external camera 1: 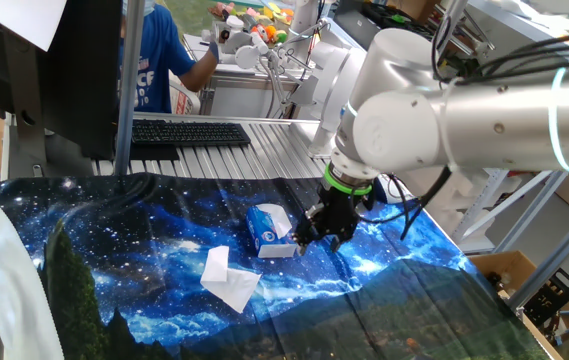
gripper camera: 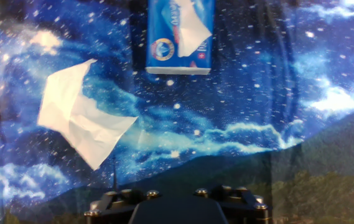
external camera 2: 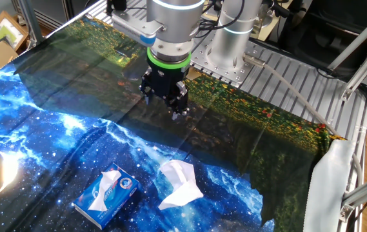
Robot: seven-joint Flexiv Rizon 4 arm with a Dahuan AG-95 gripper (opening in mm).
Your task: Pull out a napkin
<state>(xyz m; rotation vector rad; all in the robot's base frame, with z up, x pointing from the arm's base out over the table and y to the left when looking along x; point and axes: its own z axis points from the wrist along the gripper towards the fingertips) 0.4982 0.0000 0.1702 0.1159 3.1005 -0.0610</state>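
The napkin (gripper camera: 80, 115) is a creased white tissue lying loose on the starry blue cloth, left of the small blue-and-white tissue box (gripper camera: 164, 46). It also shows in one fixed view (external camera 1: 229, 277) and in the other fixed view (external camera 2: 180, 185). A smoother tissue with a pointed corner (gripper camera: 192, 28) sticks out of the box's slot. My gripper (external camera 2: 167, 109) hangs above the cloth, apart from the box (external camera 2: 106, 196) and the napkin. Its jaws stand spread and hold nothing. In one fixed view the gripper (external camera 1: 326, 235) is just right of the box (external camera 1: 269, 232).
The printed cloth (external camera 2: 41, 129) covers the table. A black keyboard (external camera 1: 189, 132) and a dark monitor (external camera 1: 54, 70) stand behind it. A person in blue (external camera 1: 154, 55) stands at the back. The arm's base (external camera 2: 231, 38) is on the metal table edge.
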